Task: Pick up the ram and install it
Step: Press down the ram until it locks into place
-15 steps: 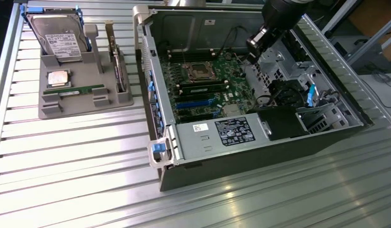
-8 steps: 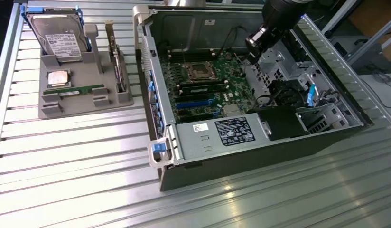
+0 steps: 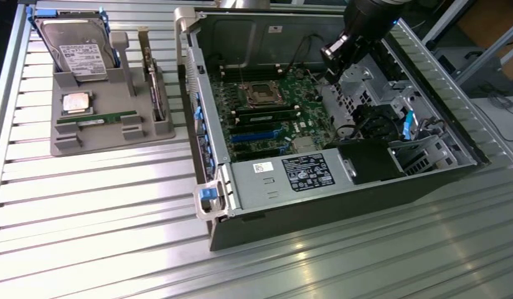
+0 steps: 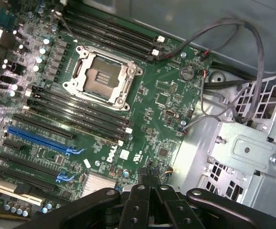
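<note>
1 ram (image 3: pixel 107 118) lies in the gray tray (image 3: pixel 65 146), well apart from my clenched, empty pincer (image 4: pixel 150 183) above the motherboard (image 4: pixel 166 90).

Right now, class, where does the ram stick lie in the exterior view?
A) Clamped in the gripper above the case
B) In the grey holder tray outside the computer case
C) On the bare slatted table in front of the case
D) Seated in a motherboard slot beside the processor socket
B: the ram lies flat in the grey holder tray, at the exterior view's left of the open computer case, below the processor chip, apart from the gripper.
</note>
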Controlling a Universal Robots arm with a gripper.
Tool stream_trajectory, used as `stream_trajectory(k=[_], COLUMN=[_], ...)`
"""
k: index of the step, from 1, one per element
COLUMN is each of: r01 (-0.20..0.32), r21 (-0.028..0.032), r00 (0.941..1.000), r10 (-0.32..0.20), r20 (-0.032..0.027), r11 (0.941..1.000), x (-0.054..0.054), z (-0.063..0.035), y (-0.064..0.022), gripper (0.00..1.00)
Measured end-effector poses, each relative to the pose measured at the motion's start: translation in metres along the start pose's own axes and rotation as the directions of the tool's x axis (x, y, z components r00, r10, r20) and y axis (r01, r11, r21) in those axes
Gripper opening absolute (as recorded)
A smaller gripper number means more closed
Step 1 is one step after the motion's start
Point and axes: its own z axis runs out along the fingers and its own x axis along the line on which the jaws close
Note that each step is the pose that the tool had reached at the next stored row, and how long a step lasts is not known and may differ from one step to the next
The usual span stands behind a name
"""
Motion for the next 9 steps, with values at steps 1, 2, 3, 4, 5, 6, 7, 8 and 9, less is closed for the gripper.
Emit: stream_trajectory(k=[1,2,3,4,5,6,7,8,9], r01=[-0.011,-0.035,-0.058,-0.086,-0.101,-0.114,-0.126,-0.138,-0.153], r21=[0.0004,0.0016,0.0027,0.0039,0.0045,0.005,0.0055,0.0059,0.0065], r00=[0.9999,0.9994,0.9983,0.9963,0.9949,0.9935,0.992,0.9904,0.9883], r10=[0.011,0.035,0.058,0.086,0.101,0.114,0.126,0.138,0.153], r20=[0.0004,0.0013,0.0021,0.0031,0.0037,0.0042,0.0047,0.0052,0.0058], r11=[0.9999,0.9994,0.9983,0.9963,0.9949,0.9935,0.992,0.9904,0.9882], x=[0.0,0.0,0.0,0.0,0.0,0.0,0.0,0.0,0.0], z=[0.0,0.0001,0.0001,0.0001,0.0001,0.0001,0.0001,0.0001,0.0001], y=[0.0,0.0,0.0,0.0,0.0,0.0,0.0,0.0,0.0], gripper=[0.11,0.11,0.11,0.11,0.11,0.11,0.11,0.11,0.11])
